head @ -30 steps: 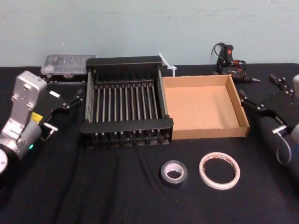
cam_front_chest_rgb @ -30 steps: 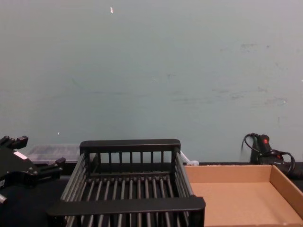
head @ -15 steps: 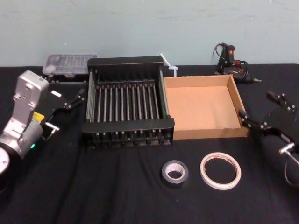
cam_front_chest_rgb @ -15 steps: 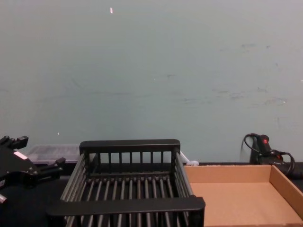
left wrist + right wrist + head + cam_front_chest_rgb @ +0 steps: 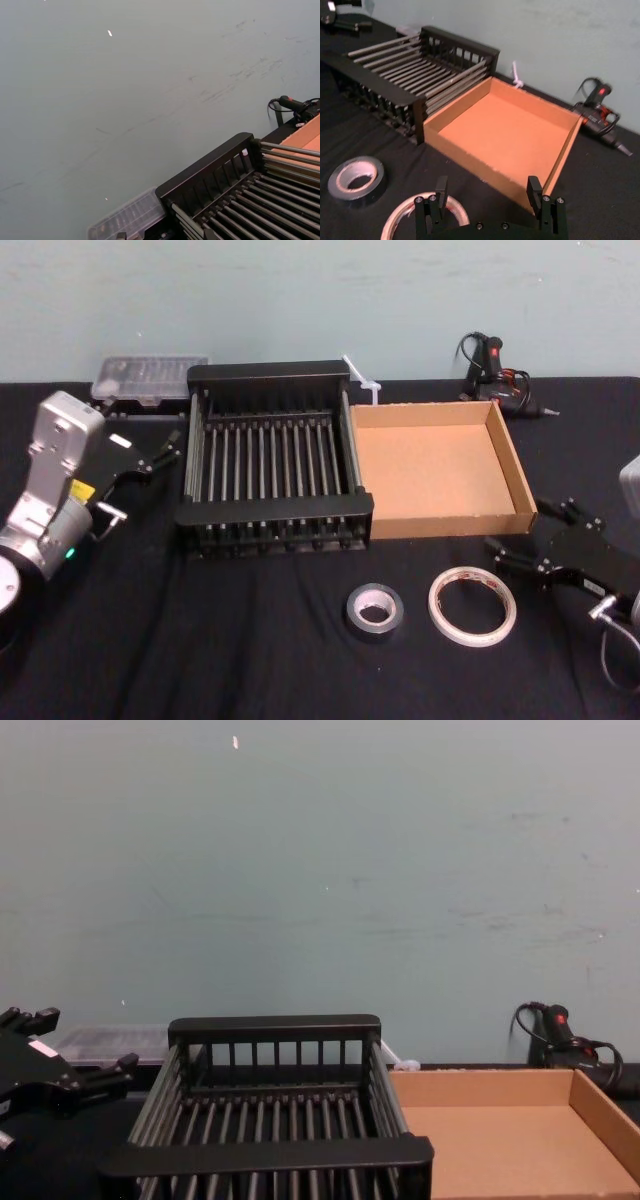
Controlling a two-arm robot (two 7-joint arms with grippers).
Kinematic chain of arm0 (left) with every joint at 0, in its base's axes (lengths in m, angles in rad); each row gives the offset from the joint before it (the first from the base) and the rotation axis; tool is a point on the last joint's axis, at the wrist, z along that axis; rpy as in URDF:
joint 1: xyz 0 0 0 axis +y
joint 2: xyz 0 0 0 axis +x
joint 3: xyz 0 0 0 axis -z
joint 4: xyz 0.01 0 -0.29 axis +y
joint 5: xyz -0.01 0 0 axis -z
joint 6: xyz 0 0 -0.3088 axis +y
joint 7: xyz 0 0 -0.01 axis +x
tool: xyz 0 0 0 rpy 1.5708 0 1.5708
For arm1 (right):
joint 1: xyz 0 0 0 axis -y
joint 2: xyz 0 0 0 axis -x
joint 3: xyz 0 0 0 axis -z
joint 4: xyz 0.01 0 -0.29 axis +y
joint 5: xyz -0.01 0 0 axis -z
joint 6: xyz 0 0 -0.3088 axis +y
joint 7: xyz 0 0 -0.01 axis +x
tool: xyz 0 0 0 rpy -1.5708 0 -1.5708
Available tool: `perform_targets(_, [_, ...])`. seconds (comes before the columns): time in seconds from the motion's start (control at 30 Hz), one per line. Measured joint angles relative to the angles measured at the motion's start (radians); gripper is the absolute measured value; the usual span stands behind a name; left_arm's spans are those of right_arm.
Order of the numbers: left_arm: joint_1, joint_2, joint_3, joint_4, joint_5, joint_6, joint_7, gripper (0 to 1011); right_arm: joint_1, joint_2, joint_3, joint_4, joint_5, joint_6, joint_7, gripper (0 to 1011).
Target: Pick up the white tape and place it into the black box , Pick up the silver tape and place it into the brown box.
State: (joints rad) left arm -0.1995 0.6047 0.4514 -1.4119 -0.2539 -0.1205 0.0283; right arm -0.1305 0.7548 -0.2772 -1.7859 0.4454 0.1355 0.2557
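In the head view the right tool [image 5: 533, 536] sits at the lower right of the frame with its fingers spread wide and nothing between them, just right of the white tape [image 5: 471, 606] and just below the brown box [image 5: 437, 469]. The white tape lies flat on the black surface [image 5: 200, 640] in the lower centre-right, and the silver tape [image 5: 373, 611] lies just to its left, the two rolls apart (both outside the boxes). The brown box stands at centre right, its left wall against the black box [image 5: 272, 459], which fills the centre.

The right wrist view shows the two open fingers [image 5: 440, 192] at the bottom of the frame, the white tape [image 5: 402, 216] partly under them and the silver tape [image 5: 356, 177] at lower left.

The left tool [image 5: 172, 443] is at the left edge of the head view, open, beside the black box's left side. A clear plastic case [image 5: 147, 378] lies at upper left, and a black and red hand tool [image 5: 492, 369] at upper right.
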Motion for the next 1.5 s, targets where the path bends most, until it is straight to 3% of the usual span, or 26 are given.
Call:
perform_targets(0.7, [0.0,0.0,0.0,0.0,0.0,0.0,0.0,1001,0.032,-0.035,-0.025,0.051,-0.027,0.149,0.087,1002])
perform_targets(1.5, [0.0,0.0,0.0,0.0,0.0,0.0,0.0,1001,0.066,-0.096,-0.03,0.11,-0.091,0.193,0.124,1002])
